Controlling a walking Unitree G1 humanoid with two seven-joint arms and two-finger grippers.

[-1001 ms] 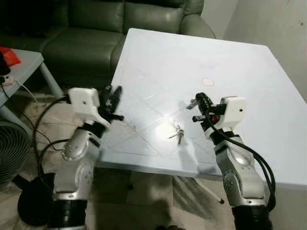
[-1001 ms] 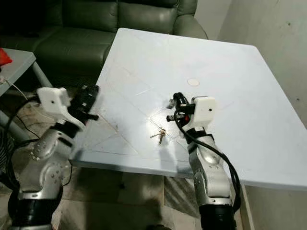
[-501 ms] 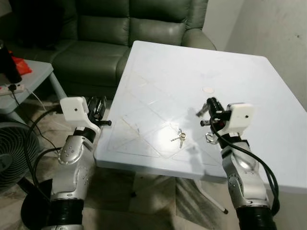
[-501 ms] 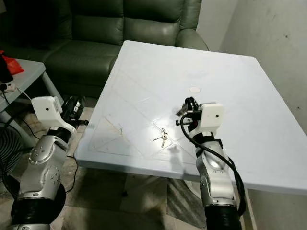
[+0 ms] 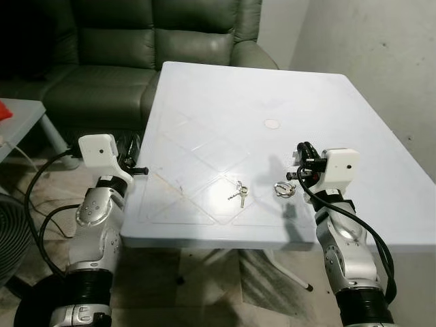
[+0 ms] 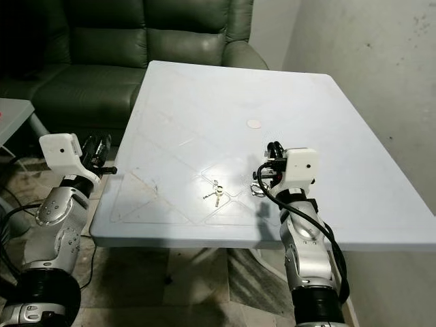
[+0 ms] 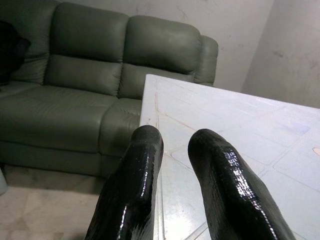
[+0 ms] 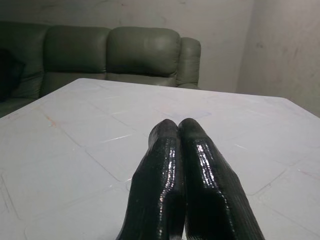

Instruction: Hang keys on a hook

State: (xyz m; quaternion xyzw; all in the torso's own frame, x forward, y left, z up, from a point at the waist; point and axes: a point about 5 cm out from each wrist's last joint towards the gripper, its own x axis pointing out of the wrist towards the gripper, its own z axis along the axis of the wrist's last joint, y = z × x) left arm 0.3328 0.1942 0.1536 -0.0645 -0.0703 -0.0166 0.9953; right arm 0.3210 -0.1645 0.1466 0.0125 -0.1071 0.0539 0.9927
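**Keys not yet picked up: you are still at the approach step**

The small bunch of silver metal keys (image 5: 238, 193) lies flat on the pale blue-white square plastic table (image 5: 225, 88), near its front edge and roughly midway between your two arms. Nothing touches it. Just beside it, toward your right, sits a small silver metal ring or loop (image 5: 283, 189), apart from the bunch; whether it belongs with the keys is too small to tell.

Your right gripper (image 5: 300, 163) hangs over the table near that ring, a little behind it, with its white camera housing above. In the right wrist view its two black fingers (image 8: 167, 165) are pressed together with no gap and nothing between them. Your left gripper (image 5: 129, 155) is off the table's left edge, over the floor; in the left wrist view its fingers (image 7: 135, 185) stand slightly parted, a narrow gap between them, holding nothing.

A dark green leather sofa (image 5: 129, 48) stands behind the table, against a grey wall. No hook can be made out in these pictures, so you will likely have to turn or walk to find one once the keys are in hand.

My reading is that the grasp comes next. It calls for you to spread the right gripper's fingers, bring them over the bunch, to its left, and lower until the tips meet the tabletop on either side. The keys lie thin and flat on a smooth surface, so they may slide rather than lift; closing on the ring of the bunch looks the safer hold.
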